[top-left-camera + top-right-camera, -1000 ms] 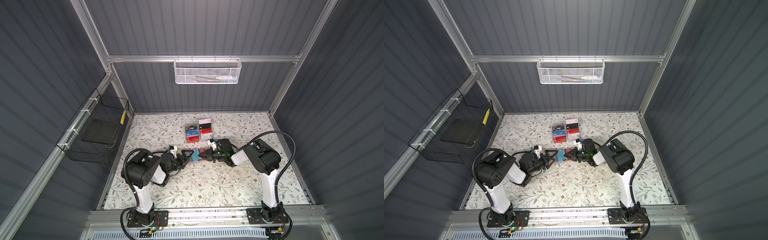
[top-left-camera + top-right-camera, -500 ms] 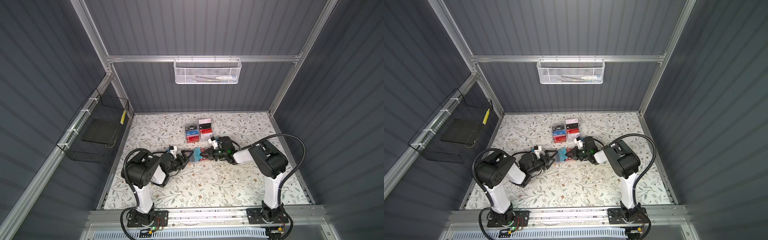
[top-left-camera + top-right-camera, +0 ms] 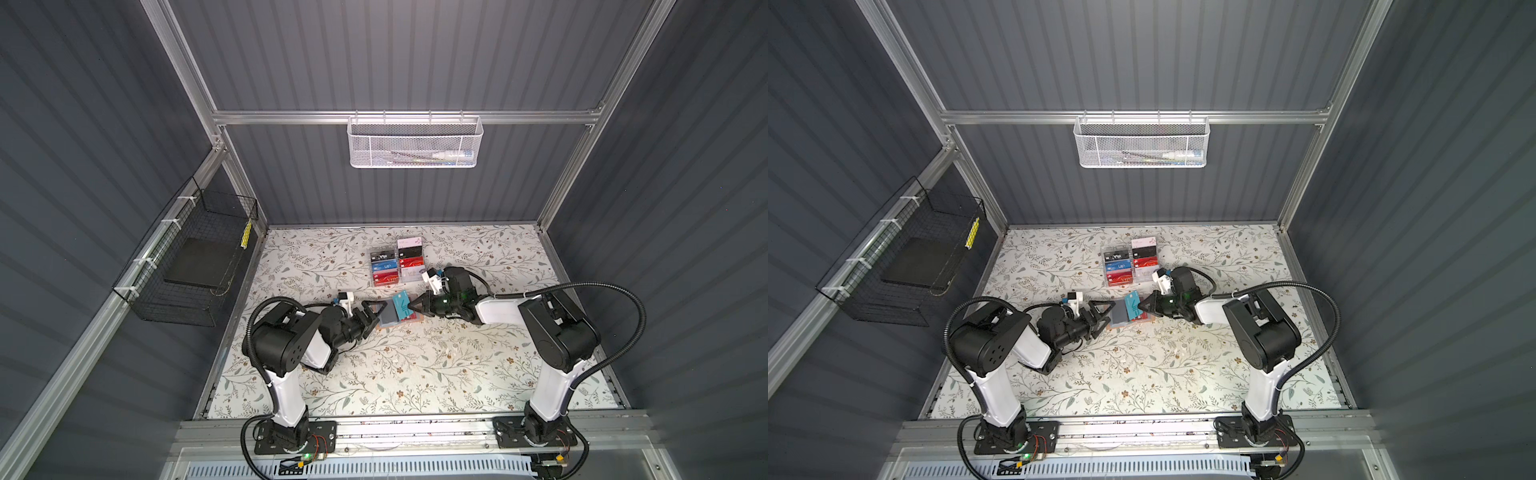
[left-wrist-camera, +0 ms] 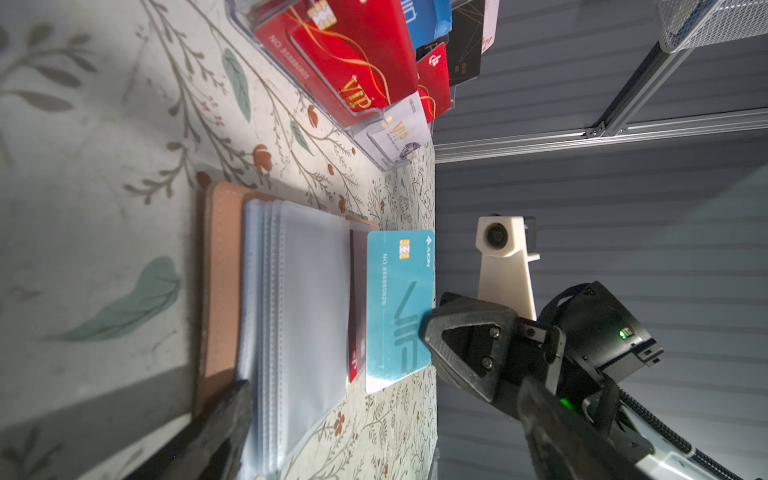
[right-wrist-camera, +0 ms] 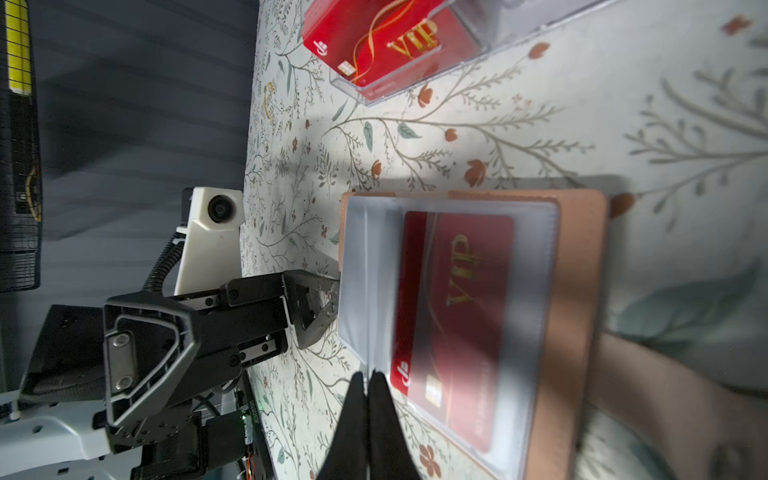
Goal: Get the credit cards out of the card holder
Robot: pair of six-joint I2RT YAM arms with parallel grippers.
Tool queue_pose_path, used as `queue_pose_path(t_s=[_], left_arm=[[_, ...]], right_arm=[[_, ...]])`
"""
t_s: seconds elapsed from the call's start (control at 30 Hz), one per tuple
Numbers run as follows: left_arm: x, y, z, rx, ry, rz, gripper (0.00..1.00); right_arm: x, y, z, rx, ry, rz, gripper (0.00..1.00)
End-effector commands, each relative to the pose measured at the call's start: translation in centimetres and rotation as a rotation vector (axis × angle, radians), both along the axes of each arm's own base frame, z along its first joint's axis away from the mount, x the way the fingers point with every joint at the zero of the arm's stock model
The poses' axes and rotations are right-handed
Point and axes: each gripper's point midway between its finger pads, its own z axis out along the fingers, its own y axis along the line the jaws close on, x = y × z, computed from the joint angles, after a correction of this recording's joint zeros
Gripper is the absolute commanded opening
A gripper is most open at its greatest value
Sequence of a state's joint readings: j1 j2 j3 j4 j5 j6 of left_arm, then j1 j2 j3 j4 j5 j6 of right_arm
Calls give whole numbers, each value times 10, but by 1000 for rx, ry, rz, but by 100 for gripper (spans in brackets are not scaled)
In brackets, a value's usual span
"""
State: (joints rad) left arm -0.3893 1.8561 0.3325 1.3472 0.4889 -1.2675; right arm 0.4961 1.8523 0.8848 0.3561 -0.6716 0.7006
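Note:
The peach card holder (image 3: pixel 417 319) (image 3: pixel 1112 327) lies open mid-table, its grey-clear sleeves (image 4: pixel 307 299) fanned on its left half. My right gripper (image 3: pixel 411 306) (image 3: pixel 1142 307) (image 4: pixel 428 328) is shut on the right edge of a teal credit card (image 3: pixel 401 305) (image 3: pixel 1133 307) (image 4: pixel 399 299), which stands tilted up over the holder. A red credit card (image 5: pixel 453 316) sits inside a sleeve of the holder (image 5: pixel 577 291); only its edge (image 4: pixel 353 365) shows in the left wrist view. My left gripper (image 3: pixel 372 313) (image 3: pixel 1102 316) is wide open at the holder's left edge, one finger (image 4: pixel 224 415) against the peach cover (image 4: pixel 220 270).
A clear acrylic rack (image 3: pixel 397 266) (image 3: pixel 1129 266) (image 4: pixel 365 137) (image 5: pixel 478 54) filled with several cards stands just behind the holder. A white mesh basket (image 3: pixel 413 143) hangs on the back wall. A black wire basket (image 3: pixel 195 257) hangs on the left wall.
The right arm's elbow has swung out to the right while its shut gripper stayed at the holder. The teal card has shifted slightly right and tilted up. The left arm has not moved.

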Motion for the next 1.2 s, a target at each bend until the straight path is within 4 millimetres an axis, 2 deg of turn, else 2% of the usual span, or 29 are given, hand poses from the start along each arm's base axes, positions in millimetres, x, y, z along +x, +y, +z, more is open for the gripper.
queue_pose_path(t_s=[0.0, 0.13, 0.3, 0.43, 0.6, 0.77, 0.87, 1.0, 1.17], left_arm=[[-18, 11, -40, 85, 137, -6, 100], [-19, 16, -40, 97, 139, -10, 100], [-16, 19, -28, 106, 124, -30, 100], [-8, 18, -7, 157, 78, -53, 100], [7, 25, 27, 314, 7, -45, 100], [34, 27, 59, 423, -57, -30, 100], [53, 26, 67, 459, -72, -24, 100], [79, 29, 69, 469, -73, -12, 100], [112, 47, 61, 470, -50, 25, 100]], right_arm=[[4, -7, 8, -51, -51, 2, 0], [8, -24, 22, -114, -126, -26, 0], [12, -44, 47, -185, -220, -78, 0], [25, -64, 63, -296, -258, -139, 0], [47, -102, 75, -382, -260, -257, 0], [81, -135, 81, -440, -254, -342, 0], [101, -138, 82, -448, -255, -343, 0], [123, -127, 76, -420, -250, -294, 0], [145, -118, 62, -422, -236, -247, 0]])
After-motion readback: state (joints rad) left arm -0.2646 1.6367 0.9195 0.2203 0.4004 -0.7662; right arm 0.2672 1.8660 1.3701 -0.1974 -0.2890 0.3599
